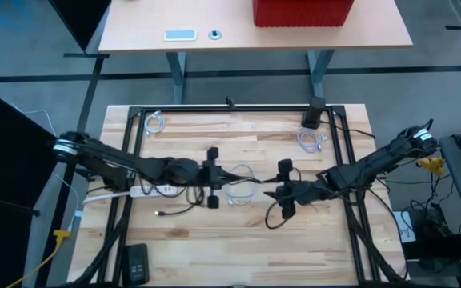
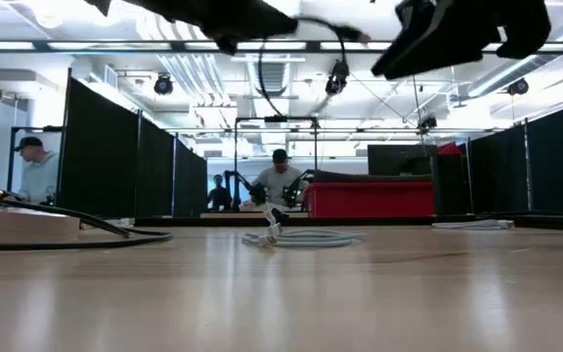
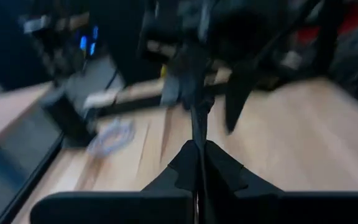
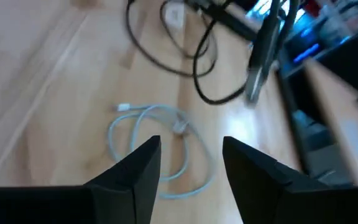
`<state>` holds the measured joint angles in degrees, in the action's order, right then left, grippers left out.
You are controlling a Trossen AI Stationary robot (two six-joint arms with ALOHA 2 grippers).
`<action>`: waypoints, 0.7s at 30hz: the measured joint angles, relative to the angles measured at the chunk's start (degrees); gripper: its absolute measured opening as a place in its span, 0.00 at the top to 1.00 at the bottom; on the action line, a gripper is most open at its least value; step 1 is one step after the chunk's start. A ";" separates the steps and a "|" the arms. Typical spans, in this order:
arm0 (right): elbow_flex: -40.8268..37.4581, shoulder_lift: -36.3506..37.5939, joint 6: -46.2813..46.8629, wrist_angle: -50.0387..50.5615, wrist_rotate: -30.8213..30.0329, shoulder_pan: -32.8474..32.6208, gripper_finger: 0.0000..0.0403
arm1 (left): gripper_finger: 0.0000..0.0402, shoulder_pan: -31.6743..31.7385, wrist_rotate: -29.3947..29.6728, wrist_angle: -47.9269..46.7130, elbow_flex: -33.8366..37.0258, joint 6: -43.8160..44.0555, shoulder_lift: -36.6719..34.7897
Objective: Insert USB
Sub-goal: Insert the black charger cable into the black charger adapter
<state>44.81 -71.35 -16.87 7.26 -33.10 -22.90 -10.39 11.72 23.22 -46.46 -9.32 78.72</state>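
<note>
Table [image 1: 238,240] of pale wood fills the lower centre of the high view, and both arms meet over its middle. The left arm reaches in from the left edge, the right arm from the right edge, and their tips stand close together near the frame's centre.

The left gripper [image 1: 214,173] is pinched fully shut on a thin dark cable [image 3: 199,118]; in the left wrist view that cable runs straight up from between the closed fingers toward the blurred bulk of the other arm. The right gripper [image 4: 190,163] has its fingers parted with nothing between them, and in the right wrist view bare wood and a coiled white cable [image 4: 160,140] show through the gap.

A power strip [image 1: 112,194] lies at centre left of the high view, under the left arm, with a loose black lead [image 1: 174,212] just below it. Two more white coils sit at the upper left and upper right of the wooden top.

Progress looks partial, as I judge it: one end of the dark cable is lifted and held, but no plug shows seated in any socket. Which end is the USB plug, and where its port is, I cannot tell. Left to do, by my reading, is the alignment of plug and port and the push home.
</note>
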 joint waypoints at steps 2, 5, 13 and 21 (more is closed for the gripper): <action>-0.10 0.22 -4.14 -2.81 -4.37 -1.12 0.63 | 1.00 -0.02 -2.98 7.62 4.37 -0.71 -2.93; -0.08 0.50 -10.50 -8.58 -6.10 -1.64 0.64 | 1.00 -0.07 -5.87 18.00 10.97 -1.81 -6.11; -0.08 -2.32 -26.29 -26.15 -3.86 -0.55 0.66 | 1.00 -0.05 -6.44 30.24 20.07 -2.12 -8.15; -0.04 -6.83 -29.66 -35.92 -0.60 0.05 0.62 | 1.00 -0.18 -6.44 31.18 19.23 -2.15 -6.39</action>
<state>44.77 -78.18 -46.53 -28.66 -33.70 -22.85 -10.57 5.28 54.41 -27.22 -11.46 72.34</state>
